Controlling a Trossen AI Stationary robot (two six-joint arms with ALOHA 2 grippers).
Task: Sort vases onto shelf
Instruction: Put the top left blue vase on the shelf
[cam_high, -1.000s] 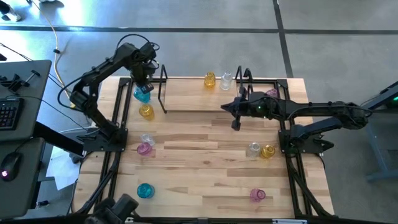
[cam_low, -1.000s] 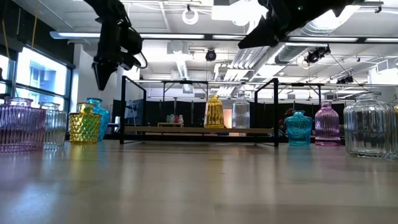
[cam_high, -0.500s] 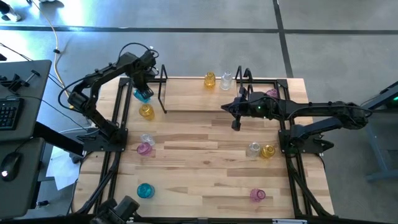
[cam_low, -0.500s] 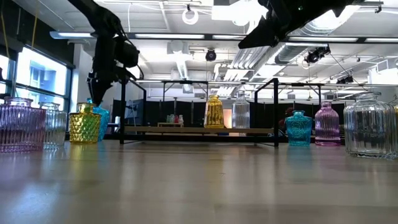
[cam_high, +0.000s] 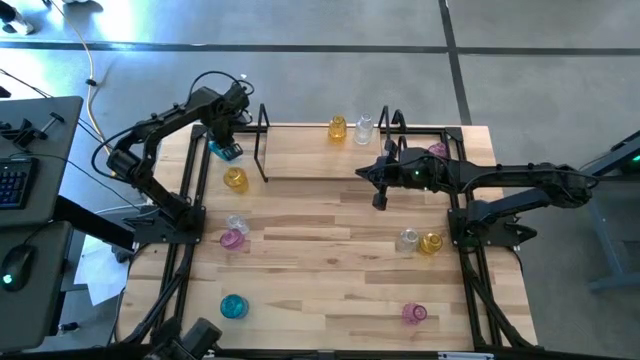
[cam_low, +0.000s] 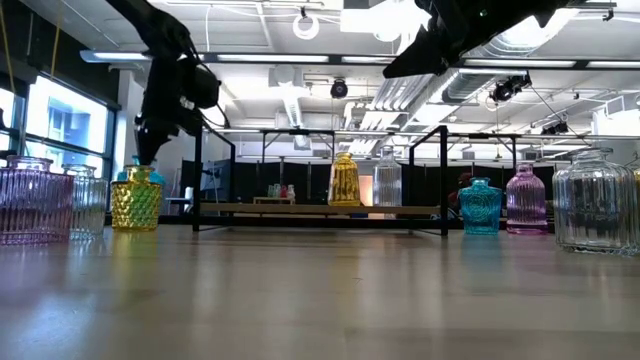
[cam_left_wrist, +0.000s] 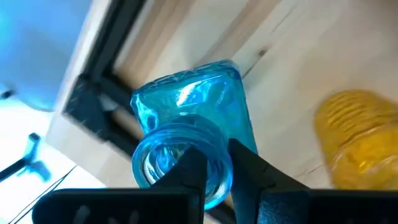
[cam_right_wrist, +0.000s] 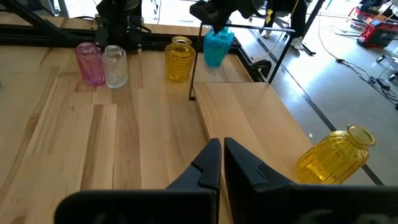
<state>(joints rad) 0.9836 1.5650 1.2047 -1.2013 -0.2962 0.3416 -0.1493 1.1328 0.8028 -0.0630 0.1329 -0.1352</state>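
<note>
Left gripper (cam_left_wrist: 214, 165) has dropped and clenched on blue vase (cam_high: 229, 151) neck near table's (cam_high: 330, 250) far-left corner, beside shelf (cam_high: 262, 150); vase now tilted, probably lifting. Right gripper (cam_high: 379, 202) clenched, empty, mid-table.

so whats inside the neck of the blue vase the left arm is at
One finger of the left tool is inside the mouth of the blue vase, the other outside its rim, pinching the neck wall. The finger covers part of the opening; deeper contents cannot be seen.
</note>
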